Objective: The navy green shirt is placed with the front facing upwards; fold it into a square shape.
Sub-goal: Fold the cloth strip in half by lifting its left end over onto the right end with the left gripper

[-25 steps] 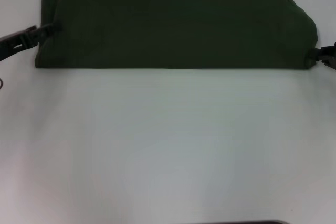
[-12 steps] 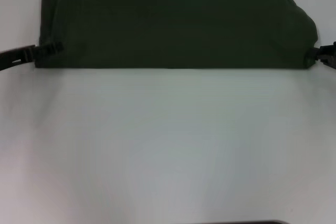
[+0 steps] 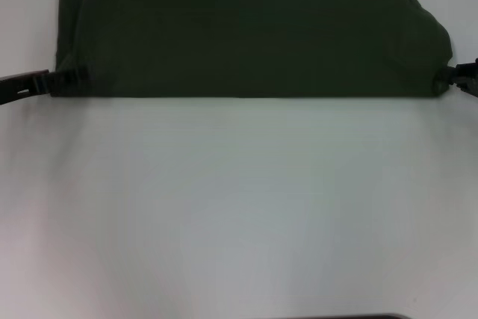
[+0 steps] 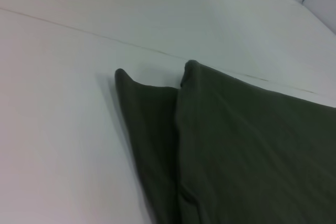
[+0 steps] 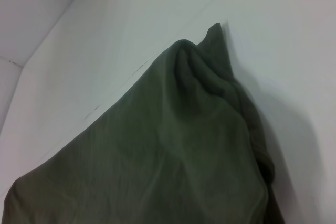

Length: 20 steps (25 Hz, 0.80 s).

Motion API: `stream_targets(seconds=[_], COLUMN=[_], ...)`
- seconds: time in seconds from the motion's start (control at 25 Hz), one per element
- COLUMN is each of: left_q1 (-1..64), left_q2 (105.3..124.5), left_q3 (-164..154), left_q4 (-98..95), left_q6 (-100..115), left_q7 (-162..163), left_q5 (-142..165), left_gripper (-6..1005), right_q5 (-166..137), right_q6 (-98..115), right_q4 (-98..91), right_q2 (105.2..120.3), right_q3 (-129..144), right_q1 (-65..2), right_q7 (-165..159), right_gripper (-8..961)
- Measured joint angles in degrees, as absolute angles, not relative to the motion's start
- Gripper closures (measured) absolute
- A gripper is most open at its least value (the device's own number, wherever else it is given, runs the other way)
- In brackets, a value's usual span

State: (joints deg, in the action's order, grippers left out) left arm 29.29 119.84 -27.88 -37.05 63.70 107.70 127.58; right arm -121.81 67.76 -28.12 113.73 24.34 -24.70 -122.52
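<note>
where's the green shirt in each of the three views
Head view: the folded dark olive-green cotton shirt spans the table's far side, left hand and right hand at its ends.
Left wrist view: lower right.
Right wrist view: lower half.
Shared landmark: the white table.

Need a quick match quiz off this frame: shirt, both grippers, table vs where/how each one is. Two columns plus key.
Things:
1. navy green shirt
2. left gripper
3. right gripper
4. table

States:
A. at the shirt's near right corner
B. bare white surface in front of the fold
C. folded into a wide band at the far edge
D. at the shirt's near left corner

Pairs: 1-C, 2-D, 3-A, 4-B
</note>
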Motion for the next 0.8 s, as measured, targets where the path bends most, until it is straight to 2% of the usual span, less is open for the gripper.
stream_targets(seconds=[0.8], left_q1=[30.3], left_q2=[119.79], left_q3=[-29.3], left_q4=[-37.2], left_q6=[64.4], left_q7=[107.7], left_q5=[129.1], left_gripper=[79], right_q5=[-121.6], right_q6=[67.6], right_q4=[-28.1], right_q2=[113.73], right_q3=[24.3], right_q1=[-24.8], right_q7=[-122.7], right_gripper=[944])
